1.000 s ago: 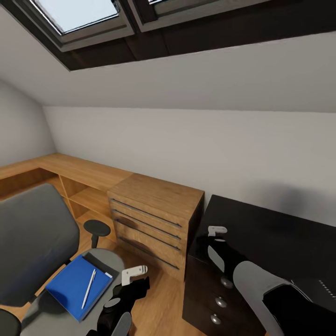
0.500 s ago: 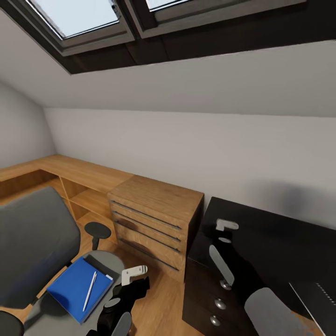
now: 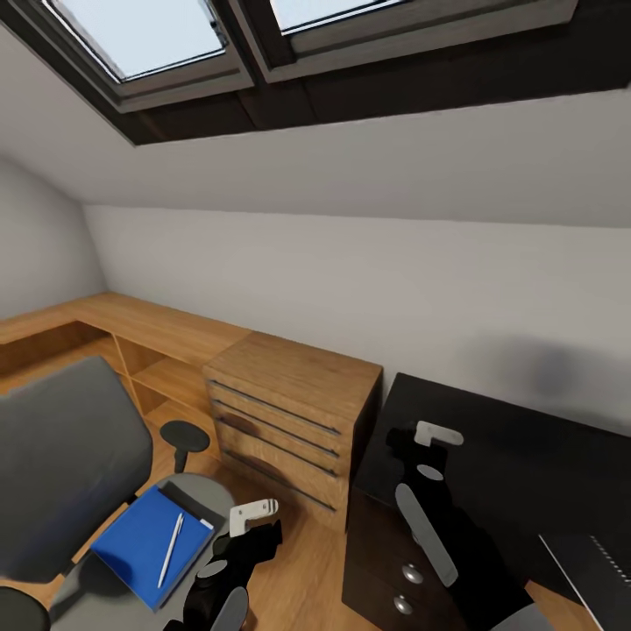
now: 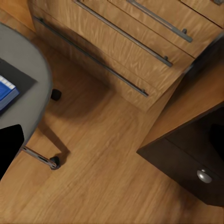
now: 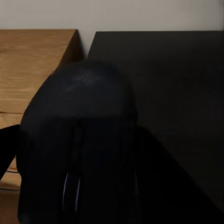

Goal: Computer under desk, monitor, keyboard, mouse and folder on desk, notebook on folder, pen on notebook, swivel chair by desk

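The black mouse (image 5: 84,140) looms large in the right wrist view, with my right gripper (image 3: 419,443) shut on it above the left end of the glossy black desk (image 3: 526,438). The blue folder (image 3: 145,543) lies on the seat of the grey swivel chair (image 3: 61,456), and the pale pen (image 3: 170,549) rests on top of it. My left gripper (image 3: 252,526) hangs open and empty just right of the seat, above the wood floor. A corner of the folder (image 4: 4,91) shows in the left wrist view.
A light wooden drawer chest (image 3: 289,412) stands between the chair and the desk's black drawer unit (image 4: 186,158). A low wooden shelf runs along the left wall. A dark flat slab with a pale edge (image 3: 587,565) lies at the desk's near right.
My right arm has reached further forward and right over the desk, carrying the mouse. The view has tilted up slightly. The left gripper has stayed put.
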Robot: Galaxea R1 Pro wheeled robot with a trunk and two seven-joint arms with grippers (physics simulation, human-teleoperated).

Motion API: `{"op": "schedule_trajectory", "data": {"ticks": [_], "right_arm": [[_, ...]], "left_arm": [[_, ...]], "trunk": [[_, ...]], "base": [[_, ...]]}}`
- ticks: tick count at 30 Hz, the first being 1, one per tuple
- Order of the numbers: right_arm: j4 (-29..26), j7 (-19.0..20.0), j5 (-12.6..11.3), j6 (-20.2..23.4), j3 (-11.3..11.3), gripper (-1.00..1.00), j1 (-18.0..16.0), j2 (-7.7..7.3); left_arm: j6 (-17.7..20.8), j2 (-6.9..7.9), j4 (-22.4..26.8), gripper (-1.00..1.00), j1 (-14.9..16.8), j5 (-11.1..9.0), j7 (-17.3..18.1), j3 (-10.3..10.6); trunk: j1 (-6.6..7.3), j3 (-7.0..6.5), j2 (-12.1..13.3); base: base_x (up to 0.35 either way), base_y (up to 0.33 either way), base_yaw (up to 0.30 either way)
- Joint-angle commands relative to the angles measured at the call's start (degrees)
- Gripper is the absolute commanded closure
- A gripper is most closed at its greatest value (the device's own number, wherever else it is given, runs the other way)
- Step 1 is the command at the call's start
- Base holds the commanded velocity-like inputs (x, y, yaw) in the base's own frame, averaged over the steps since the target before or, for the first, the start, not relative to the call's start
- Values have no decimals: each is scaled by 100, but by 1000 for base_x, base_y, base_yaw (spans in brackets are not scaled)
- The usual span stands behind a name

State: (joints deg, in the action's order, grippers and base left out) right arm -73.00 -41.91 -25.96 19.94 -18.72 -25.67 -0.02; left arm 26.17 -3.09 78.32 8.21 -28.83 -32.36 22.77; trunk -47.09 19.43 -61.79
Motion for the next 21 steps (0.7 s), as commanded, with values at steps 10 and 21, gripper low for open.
{"op": "schedule_trajectory", "data": {"ticks": [10,21], "right_arm": [[5,-45,-65,-21,-1,100,-4,37],[11,-45,-67,-39,1,100,-5,35]], "left_arm": [[19,2,8,-100,5,-61,-51,8],[15,2,1,-100,5,-61,-51,8]], "trunk": [[220,-183,398],[439,-395,799]], "base": [[-272,0,-87],[-337,0,-270]]}}
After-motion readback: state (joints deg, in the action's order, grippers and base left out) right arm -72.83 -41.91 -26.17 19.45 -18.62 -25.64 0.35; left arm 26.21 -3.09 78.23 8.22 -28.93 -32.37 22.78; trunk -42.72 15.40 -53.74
